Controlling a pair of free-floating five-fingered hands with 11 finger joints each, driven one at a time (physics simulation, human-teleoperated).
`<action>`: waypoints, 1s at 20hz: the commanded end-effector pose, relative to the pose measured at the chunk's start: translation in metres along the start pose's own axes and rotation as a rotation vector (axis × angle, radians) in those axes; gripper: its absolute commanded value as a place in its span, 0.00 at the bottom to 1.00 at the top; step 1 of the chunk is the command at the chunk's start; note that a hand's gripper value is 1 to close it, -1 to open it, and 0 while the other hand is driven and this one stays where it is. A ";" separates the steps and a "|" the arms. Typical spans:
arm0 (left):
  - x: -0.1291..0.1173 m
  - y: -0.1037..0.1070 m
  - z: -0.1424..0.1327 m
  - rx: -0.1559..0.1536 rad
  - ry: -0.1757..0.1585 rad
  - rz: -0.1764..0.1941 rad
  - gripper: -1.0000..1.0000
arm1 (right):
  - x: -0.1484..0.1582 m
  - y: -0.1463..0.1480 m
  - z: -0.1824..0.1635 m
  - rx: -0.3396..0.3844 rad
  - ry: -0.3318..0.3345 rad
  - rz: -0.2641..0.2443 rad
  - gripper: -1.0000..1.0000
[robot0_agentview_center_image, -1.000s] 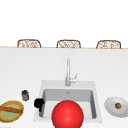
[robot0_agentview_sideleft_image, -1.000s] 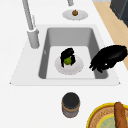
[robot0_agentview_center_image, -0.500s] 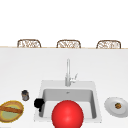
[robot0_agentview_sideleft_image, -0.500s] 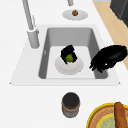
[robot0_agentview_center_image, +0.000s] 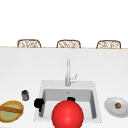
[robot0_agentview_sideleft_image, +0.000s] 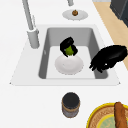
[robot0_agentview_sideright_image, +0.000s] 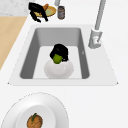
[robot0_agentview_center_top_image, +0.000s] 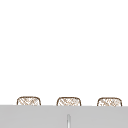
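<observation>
One hand (robot0_agentview_sideleft_image: 68, 44), the right, is curled tight round a green fruit (robot0_agentview_sideleft_image: 69, 50) just above the white plate (robot0_agentview_sideleft_image: 68, 65) in the sink (robot0_agentview_sideleft_image: 75, 30), so it should stay slow and level, while the left hand (robot0_agentview_sideleft_image: 109, 59) hangs loose over the sink's left rim.

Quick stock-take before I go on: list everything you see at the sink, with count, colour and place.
Sink: one, grey basin, in the white counter.
Tap: one, silver, behind the basin.
White plate: one, on the basin floor.
Green fruit: one, over that plate, held.
Red ball: one, close to the front camera.
Dark jar: one, counter left of the sink.
Yellow dish: one, brown stick across it, far left.
Grey plate: one, small brown item on it, right counter.
Chairs: three, wicker, behind the counter.
Right hand: black, curled round the fruit.
Left hand: black, fingers relaxed, above the sink's left rim.
</observation>
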 end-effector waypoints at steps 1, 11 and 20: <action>0.000 0.000 0.000 0.000 0.000 0.000 0.50 | -0.010 -0.019 0.013 0.013 0.008 0.013 1.00; 0.000 0.000 0.000 0.000 0.000 0.000 0.50 | -0.047 -0.055 0.049 0.030 -0.003 -0.014 1.00; 0.000 0.000 0.000 0.000 0.000 0.000 0.50 | -0.087 -0.086 0.082 0.028 -0.012 -0.025 1.00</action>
